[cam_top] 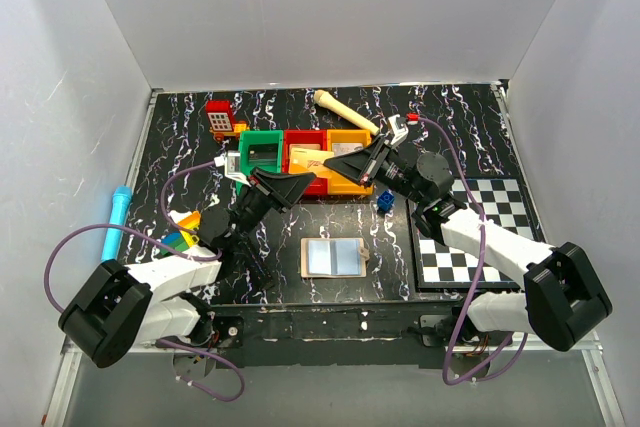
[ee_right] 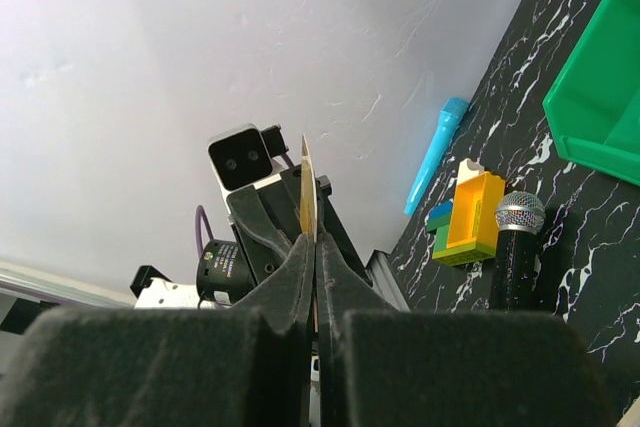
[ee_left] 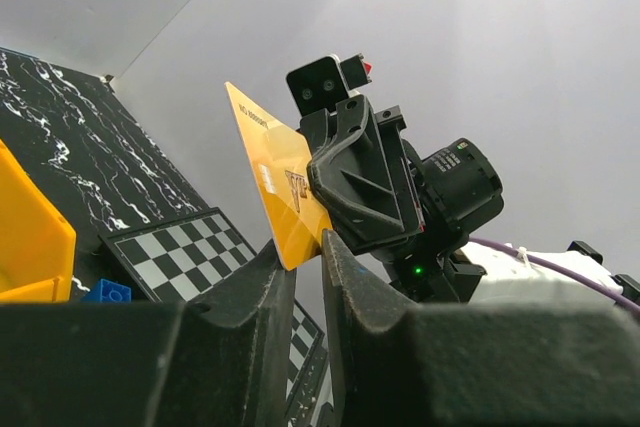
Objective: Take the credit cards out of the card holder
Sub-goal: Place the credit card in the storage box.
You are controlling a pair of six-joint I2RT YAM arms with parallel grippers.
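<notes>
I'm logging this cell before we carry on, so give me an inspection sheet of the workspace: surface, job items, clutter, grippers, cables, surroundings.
Surface: black white-veined table.
Job's things: card holder lies open near the arms' bases; one orange card is out, held in the air.
Clutter: green bin, red bin, yellow bin, chequered board, blue block, microphone, toy blocks.
Grippers: right gripper shut on the card; left gripper narrowed around its lower corner, grip unclear.
Cables: purple cables loop off both arms.
Surroundings: white walls.
</notes>
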